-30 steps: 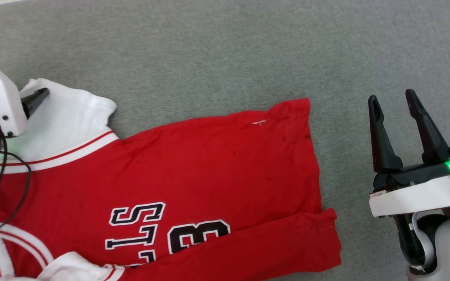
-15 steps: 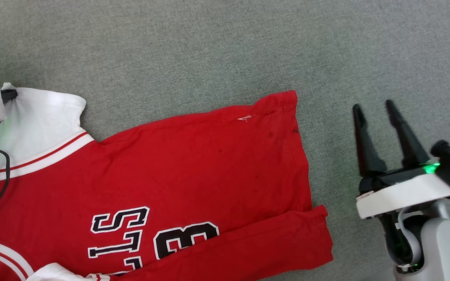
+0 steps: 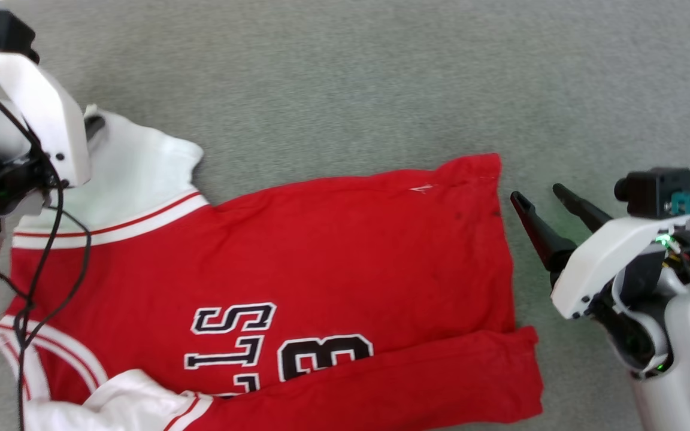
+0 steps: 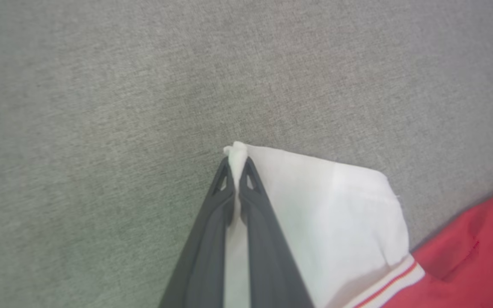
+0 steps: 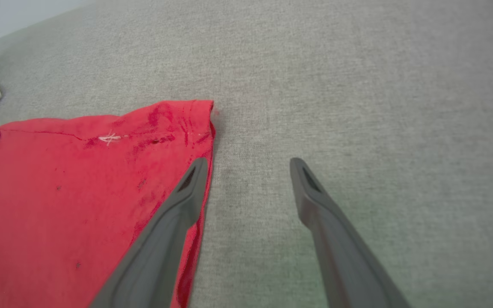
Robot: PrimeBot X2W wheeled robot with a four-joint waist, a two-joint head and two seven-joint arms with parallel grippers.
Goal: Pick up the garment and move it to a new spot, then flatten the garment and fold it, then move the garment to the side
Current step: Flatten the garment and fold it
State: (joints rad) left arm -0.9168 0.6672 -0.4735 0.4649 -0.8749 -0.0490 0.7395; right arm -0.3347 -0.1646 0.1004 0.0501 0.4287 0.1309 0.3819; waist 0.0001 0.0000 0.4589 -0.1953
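My left gripper, at ten o'clock, has its fingers squeezed tight on the white sleeve corner of the garment. The garment lies spread on the gray carpet. My right gripper, at three o'clock, has its fingers wide apart and holds nothing. One finger is right beside the red hem.

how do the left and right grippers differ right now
The left gripper is shut, pinching the white sleeve corner of the garment; the right gripper is open and holds nothing. The left gripper sits at the sleeve end; the right gripper sits by the red hem, one finger at its edge. Both have two long dark fingers.
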